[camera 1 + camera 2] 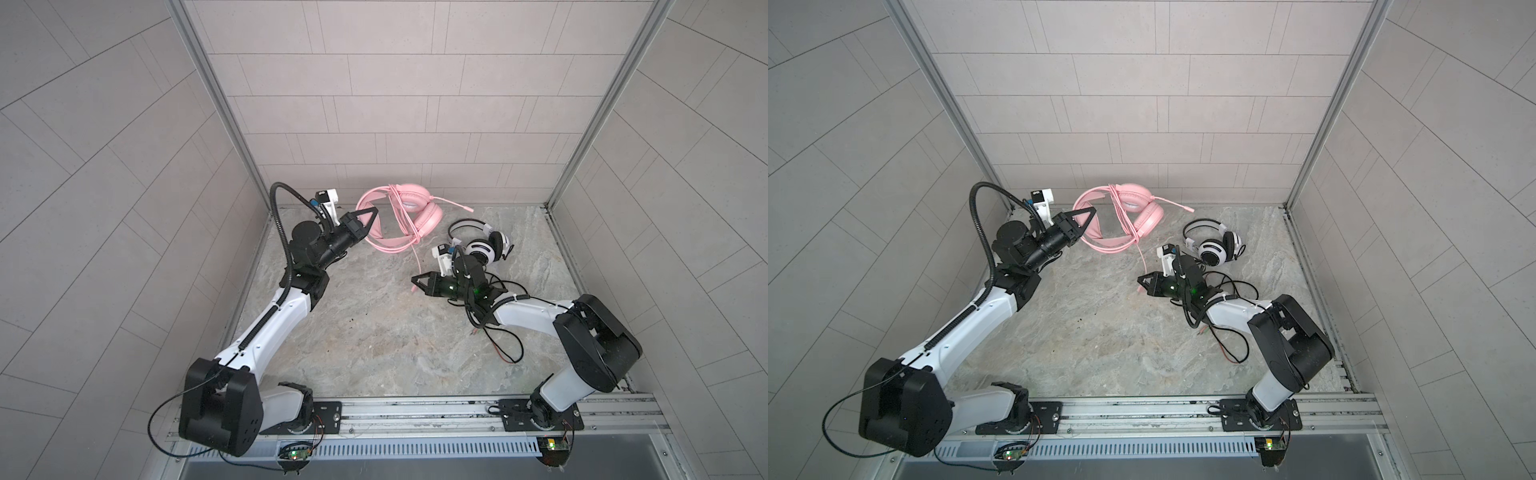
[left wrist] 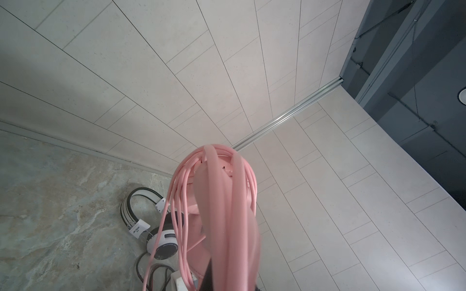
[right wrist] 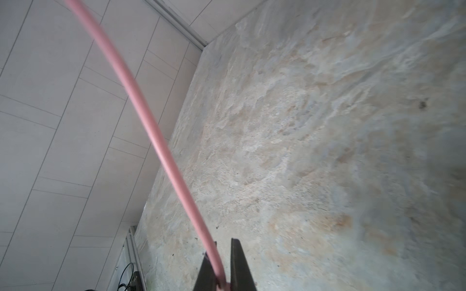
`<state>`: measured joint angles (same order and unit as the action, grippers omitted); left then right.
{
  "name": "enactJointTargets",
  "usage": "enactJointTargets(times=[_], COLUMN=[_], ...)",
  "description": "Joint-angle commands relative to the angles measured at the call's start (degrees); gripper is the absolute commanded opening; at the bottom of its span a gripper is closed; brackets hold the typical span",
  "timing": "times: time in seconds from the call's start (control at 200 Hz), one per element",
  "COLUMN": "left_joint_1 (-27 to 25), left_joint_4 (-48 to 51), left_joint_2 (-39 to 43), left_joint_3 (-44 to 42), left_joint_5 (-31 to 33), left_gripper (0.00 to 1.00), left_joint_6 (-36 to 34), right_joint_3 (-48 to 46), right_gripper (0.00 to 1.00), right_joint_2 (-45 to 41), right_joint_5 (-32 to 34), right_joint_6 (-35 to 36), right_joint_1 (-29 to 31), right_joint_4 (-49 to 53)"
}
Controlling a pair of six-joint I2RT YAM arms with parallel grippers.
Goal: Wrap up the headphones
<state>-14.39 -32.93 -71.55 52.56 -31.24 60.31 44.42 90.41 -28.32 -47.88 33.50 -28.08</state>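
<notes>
Top views both show the grey marbled counter [image 1: 374, 340]. At its back, my left fingers [image 1: 373, 212] clamp the headband [image 1: 384, 246] of the all-pink over-ear headset [image 1: 428, 218], cable-wrapped. The white-and-black headset [image 1: 482, 251] lies beside it, partly hidden by my right arm [image 1: 523, 309]. My right fingers [image 1: 415, 279] pinch the pink cable [image 3: 156, 141].

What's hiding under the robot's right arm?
Loops of black cable lie on the table there. The arm covers where they join the white-and-black headphones, so that part is hidden.
</notes>
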Motion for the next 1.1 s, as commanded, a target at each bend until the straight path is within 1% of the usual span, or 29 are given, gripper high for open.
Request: enactJointTargets(times=[0.0, 0.16, 0.265, 0.335, 0.47, 0.635, 0.806, 0.936, 1.096], left_joint_1=[0.1, 0.2, 0.5, 0.7, 2.1, 5.2, 8.2, 9.3, 12.2], left_joint_4=[-5.0, -0.8, -0.3, 0.2, 2.3, 4.5, 5.7, 6.1, 6.9], left_joint_2=[3.9, 3.6, 2.3, 2.1, 2.9, 3.2, 3.9, 3.9, 5.0], left_joint_3=[0.1, 0.8, 1.8, 2.1, 2.2, 1.9, 1.7, 1.7, 0.9], left_joint_5=[3.9, 4.3, 2.6, 2.3, 1.5, 0.1, -0.5, -1.5, -2.0], left_gripper=[0.00, 0.00, 0.00, 0.00, 0.00, 0.00, 0.00, 0.00, 0.00], left_joint_6=[-1.5, -2.8, -2.6, -2.7, -3.4, -3.1, -2.6, -3.0, -2.8], right_joint_3=[4.5, 12.3, 15.2, 15.7, 14.4, 11.2, 8.2, 7.9, 7.6], right_gripper=[0.06, 0.06, 0.06, 0.06, 0.06, 0.06, 0.05, 0.05, 0.05], right_joint_2=[-3.5, -5.6, -6.3, -7.3, -10.5, -14.4, -18.4, -20.2, -22.4], right_joint_5=[1.7, 5.5, 7.4, 8.7, 11.1, 12.0, 15.6, 16.9, 19.0], right_joint_6=[1.1, 10.9, 15.3, 16.9, 18.2, 17.8, 18.9, 19.8, 21.2], right_joint_1=[3.5, 9.4, 12.8, 13.7, 13.7, 13.7, 13.7, 13.8, 13.7], right_joint_4=[7.9, 22.4, 27.1, 28.9, 31.1, 32.3, 35.4, 37.5, 40.3])
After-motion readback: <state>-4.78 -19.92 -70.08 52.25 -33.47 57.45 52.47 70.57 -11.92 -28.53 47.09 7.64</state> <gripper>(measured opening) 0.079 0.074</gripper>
